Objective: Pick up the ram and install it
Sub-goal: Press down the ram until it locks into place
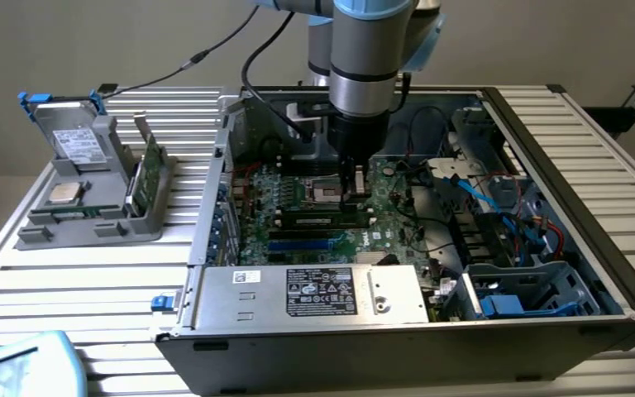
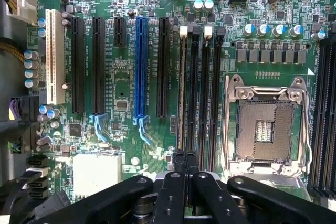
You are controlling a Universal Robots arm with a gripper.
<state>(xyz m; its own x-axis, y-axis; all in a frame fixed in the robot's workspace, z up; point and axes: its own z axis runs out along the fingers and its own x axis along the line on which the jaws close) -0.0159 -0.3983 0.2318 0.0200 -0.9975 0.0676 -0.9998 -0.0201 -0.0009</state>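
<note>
Closed claw point(image 2: 185, 167) over ram point(image 2: 182, 93), CPU socket point(image 2: 265, 127) beside

One open computer case point(image 1: 406, 331) is shown on one slatted table point(image 1: 75, 281). One grey holder point(image 1: 92, 211) is seen beside it, and one silver processor chip point(image 1: 65, 193) is carried on it. On the motherboard point(image 2: 126, 77), one blue slot point(image 2: 140, 66), one white slot point(image 2: 51, 56), one empty processor socket point(image 2: 265, 129) and one gripper point(image 2: 185, 166) are counted.

Exterior view: high, angled, distant. Wrist view: straight down, close. Shared: motherboard point(image 1: 329, 211).
</note>
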